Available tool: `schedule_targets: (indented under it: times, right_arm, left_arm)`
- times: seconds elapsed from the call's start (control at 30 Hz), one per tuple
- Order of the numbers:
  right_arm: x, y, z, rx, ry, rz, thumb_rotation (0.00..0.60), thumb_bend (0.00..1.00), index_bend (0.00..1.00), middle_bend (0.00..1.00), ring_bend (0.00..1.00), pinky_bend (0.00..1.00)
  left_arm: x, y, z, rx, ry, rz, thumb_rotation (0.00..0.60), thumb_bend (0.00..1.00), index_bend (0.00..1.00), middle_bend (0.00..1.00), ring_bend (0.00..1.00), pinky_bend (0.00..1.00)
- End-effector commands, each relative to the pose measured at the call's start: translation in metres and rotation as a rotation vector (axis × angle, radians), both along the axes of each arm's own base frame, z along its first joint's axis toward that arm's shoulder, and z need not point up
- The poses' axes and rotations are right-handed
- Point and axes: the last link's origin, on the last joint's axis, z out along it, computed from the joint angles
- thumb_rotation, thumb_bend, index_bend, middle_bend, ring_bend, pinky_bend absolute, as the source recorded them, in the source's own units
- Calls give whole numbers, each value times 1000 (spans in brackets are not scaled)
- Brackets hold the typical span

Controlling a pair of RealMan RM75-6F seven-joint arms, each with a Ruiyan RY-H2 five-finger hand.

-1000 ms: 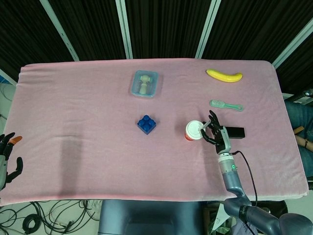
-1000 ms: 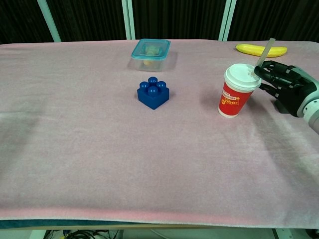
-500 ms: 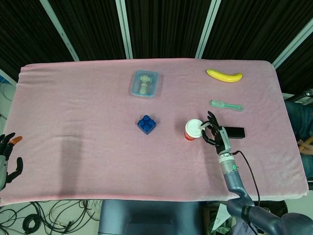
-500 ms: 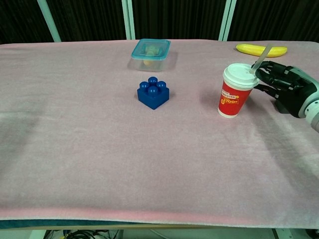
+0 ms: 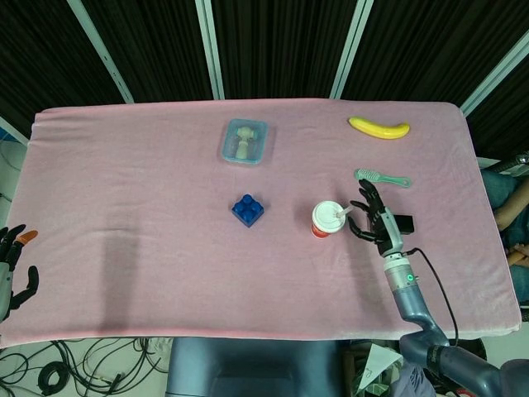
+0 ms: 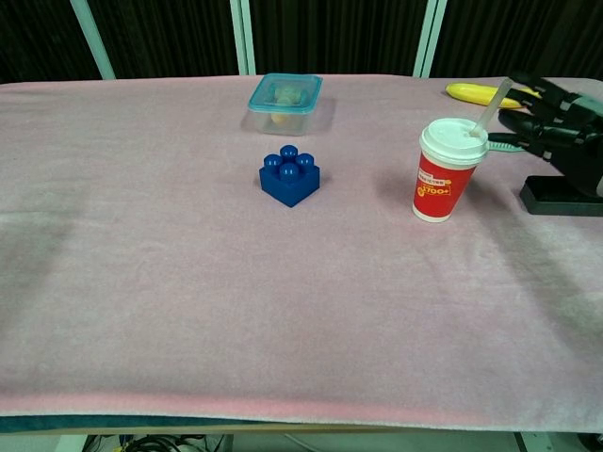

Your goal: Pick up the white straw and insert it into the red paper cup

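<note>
The red paper cup (image 5: 326, 222) (image 6: 448, 174) with a white lid stands right of the table's centre. The white straw (image 5: 341, 213) (image 6: 490, 108) sticks out of the lid, leaning to the right. My right hand (image 5: 376, 219) (image 6: 561, 132) hovers just right of the cup with its fingers spread, holding nothing and clear of the straw. My left hand (image 5: 10, 269) hangs off the table's left front corner, fingers apart and empty, seen only in the head view.
A black box (image 5: 402, 223) (image 6: 561, 196) lies under my right hand. Behind it are a green brush (image 5: 382, 176) and a banana (image 5: 378, 127). A blue brick (image 5: 247, 209) and a lidded clear container (image 5: 245, 141) sit mid-table on the pink cloth (image 5: 124, 190).
My right hand pushed the straw into the cup's lid, let it go and drew back to the right with its fingers spread. The left hand stayed still.
</note>
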Motion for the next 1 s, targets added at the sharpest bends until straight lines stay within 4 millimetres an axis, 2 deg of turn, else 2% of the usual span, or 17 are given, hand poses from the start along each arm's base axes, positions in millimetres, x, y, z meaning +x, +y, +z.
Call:
schedule_targets:
  times: [0.03,0.23,0.33,0.43,0.6,0.73,0.87,1.0]
  right_arm:
    - [-5,-3,35,-53,74,-3,600,289,0,0,0,154]
    - [-12,7,94,-128,184,-1,600,284,0,0,0,154]
    - [-18,17,116,-153,309,11,600,284,0,0,0,154]
    - [-25,30,133,-151,514,56,600,285,0,0,0,154]
    - [-30,43,141,-176,937,121,600,288,0,0,0,154]
    - [-25,53,133,-221,1219,183,600,289,0,0,0,154]
    - [-24,64,127,-221,1384,219,600,289,0,0,0,154]
    - [-35,76,130,-211,1513,181,600,289,0,0,0,154]
  left_arm:
    - [0,0,0,-1,1,-1,600,581,191,89,23,0]
    - [1,0,-1,0,2,-2,600,581,191,89,23,0]
    - [1,-1,-1,2,3,-3,600,581,191,88,23,0]
    - [1,-1,-1,4,4,-3,600,581,191,89,23,0]
    - [1,-1,-2,1,10,-2,600,581,193,89,23,0]
    - [2,-1,-2,3,13,-2,600,581,193,88,23,0]
    - [1,-2,-2,6,13,1,600,581,193,88,23,0]
    - [2,-2,-1,5,11,4,600,581,194,88,23,0]
